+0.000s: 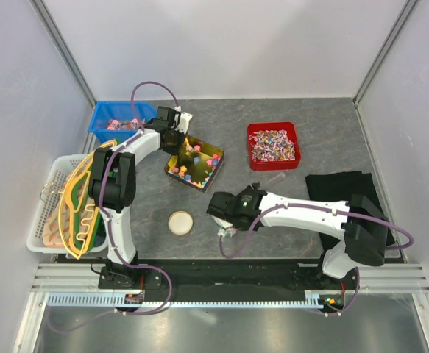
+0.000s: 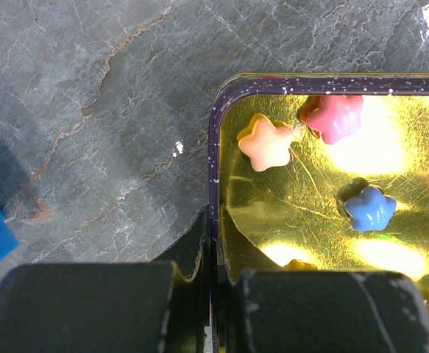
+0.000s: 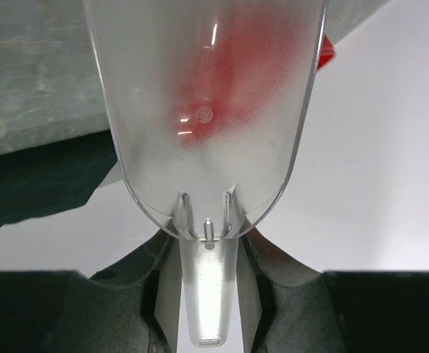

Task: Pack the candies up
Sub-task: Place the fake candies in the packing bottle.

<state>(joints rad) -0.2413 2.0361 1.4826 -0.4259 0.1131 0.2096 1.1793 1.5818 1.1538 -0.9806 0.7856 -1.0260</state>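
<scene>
A square gold tin (image 1: pixel 213 153) stands mid-table with several small star-shaped candies (image 1: pixel 188 173) in mixed colours inside. In the left wrist view a peach candy (image 2: pixel 266 143), a pink one (image 2: pixel 333 116) and a blue one (image 2: pixel 369 208) lie on its gold floor (image 2: pixel 302 191). My left gripper (image 1: pixel 171 137) is shut on the tin's left wall (image 2: pixel 214 169), one finger inside and one outside (image 2: pixel 215 246). My right gripper (image 1: pixel 254 189) is shut on the handle of a clear plastic scoop (image 3: pixel 207 110), held above the table right of the tin (image 1: pixel 273 179). The scoop looks empty.
A red bin (image 1: pixel 252 144) of pink-white wrapped sweets stands at the back right, and a blue bin (image 1: pixel 100 125) with wrapped sweets at the back left. A white basket (image 1: pixel 41 220) sits at the left edge, a round lid (image 1: pixel 180 222) in front, and a black cloth (image 1: pixel 343 190) to the right.
</scene>
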